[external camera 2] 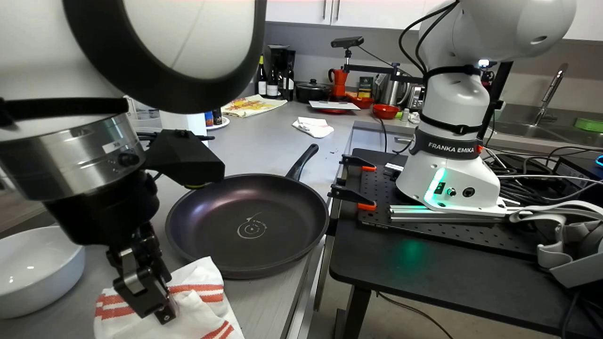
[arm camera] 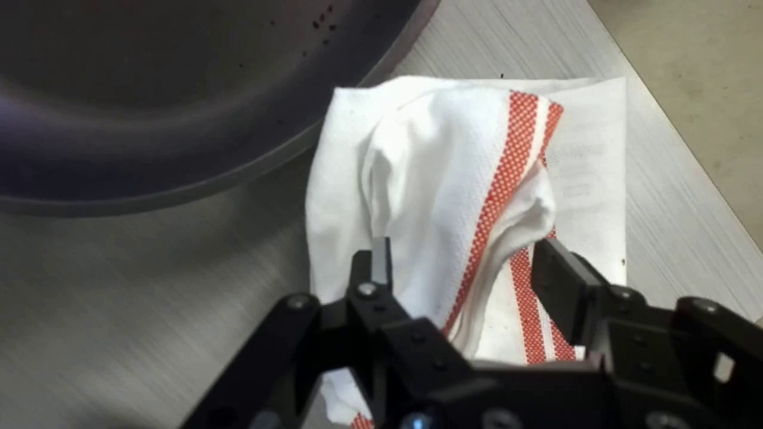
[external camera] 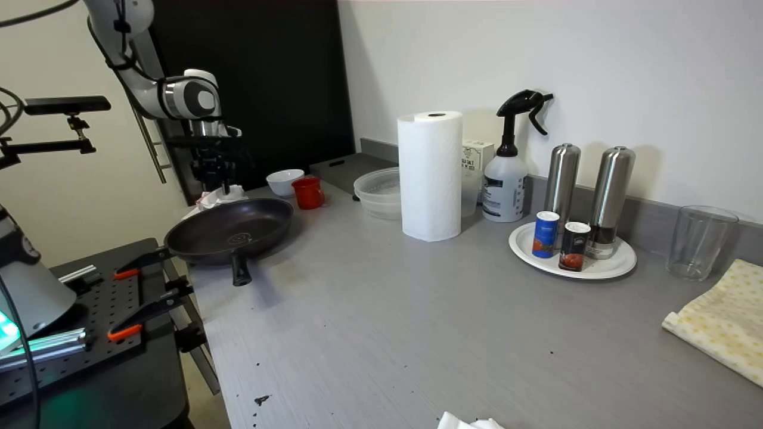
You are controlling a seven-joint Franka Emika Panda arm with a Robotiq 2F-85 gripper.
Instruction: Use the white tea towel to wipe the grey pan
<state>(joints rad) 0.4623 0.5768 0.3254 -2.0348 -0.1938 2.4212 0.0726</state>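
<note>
Wrist view, closest first: the gripper (arm camera: pixel 462 268) stands spread, its two fingers either side of a raised fold of the red-striped white tea towel (arm camera: pixel 447 190); whether they touch it, I can't tell. Picking the towel up seems the step in hand. I'd straddle that fold squarely, go low and pinch several layers, leaving a soft wad below the fingertips so that cloth, not metal, does the rubbing. Right beside the gripper is the grey pan (arm camera: pixel 197 95), dark specks (arm camera: pixel 316 25) inside, so it likely wants wiping. Lift clear of its rim, then press lightly: it sits near the edge of the surface (external camera: pixel 369 310) and might slide. Near the gripper too, in both exterior views, is a white bowl (external camera 2: pixel 37 278); well beyond, past the pan, lies another white cloth (external camera 2: pixel 314 127).
</note>
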